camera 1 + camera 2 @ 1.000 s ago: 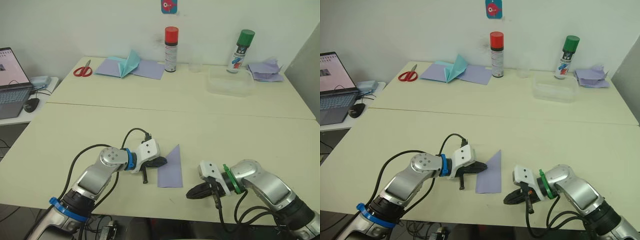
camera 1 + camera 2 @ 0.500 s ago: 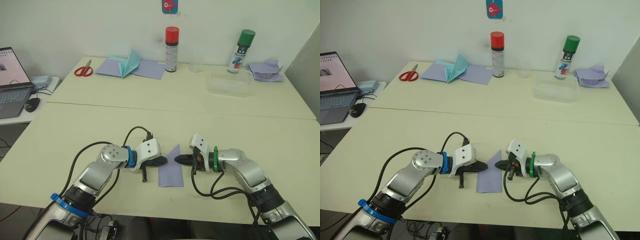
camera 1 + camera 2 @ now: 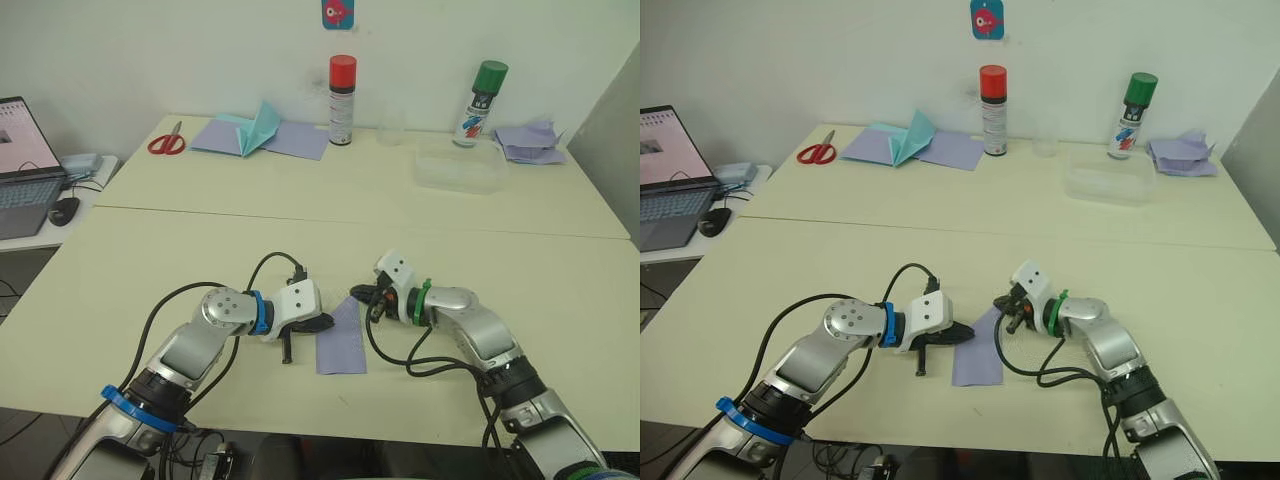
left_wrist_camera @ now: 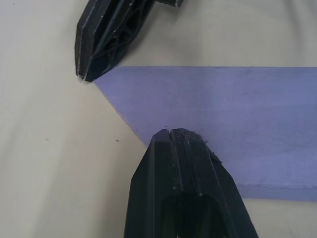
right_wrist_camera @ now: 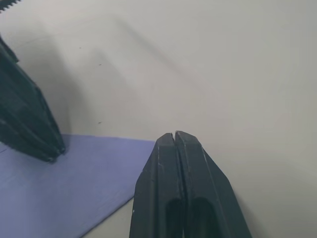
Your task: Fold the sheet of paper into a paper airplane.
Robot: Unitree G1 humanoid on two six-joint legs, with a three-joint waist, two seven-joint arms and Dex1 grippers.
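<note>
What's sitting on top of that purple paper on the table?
The left end effector, shut, presses on the paper. The right end effector, also shut, sits at its pointed tip. Whatever lies beneath the paper is covered.

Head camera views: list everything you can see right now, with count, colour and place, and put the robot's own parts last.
sheet of paper: 1, pale lavender, folded with a pointed far end, near table between the grippers
teal pointed paper: 1, teal, far table, on flat lavender sheets
scissors: 1, red handles, far table, left end
spray cans: 2, red cap mid far table, green cap further right
plastic container: 1, clear, far table in front of the green-capped can
crumpled paper pile: 1, lavender, far right corner
laptop: 1, open, side table at left
mouse: 1, dark, beside the laptop
left gripper: shut, tip on the sheet's left edge
right gripper: shut, at the sheet's pointed far end
</note>
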